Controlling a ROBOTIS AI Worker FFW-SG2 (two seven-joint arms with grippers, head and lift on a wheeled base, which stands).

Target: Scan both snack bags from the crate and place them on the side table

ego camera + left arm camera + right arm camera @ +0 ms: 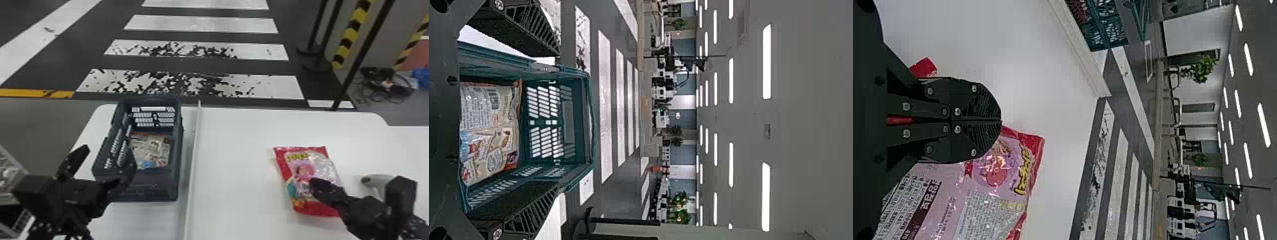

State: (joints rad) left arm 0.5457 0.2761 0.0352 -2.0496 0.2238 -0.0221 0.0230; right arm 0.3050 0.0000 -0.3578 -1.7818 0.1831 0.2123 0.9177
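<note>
The red-and-pink snack bag point(297, 169) lies on the white tabletop point(236, 166), partly hidden by the right gripper point(314, 185), its fingers pressed together. A pale object point(380, 181) is partly behind that gripper. Left of a raised strip point(192, 159), the beige snack bag point(150, 148) lies inside the crate point(148, 188), walled around; the left gripper point(101, 165) is spread wide near it.
</note>
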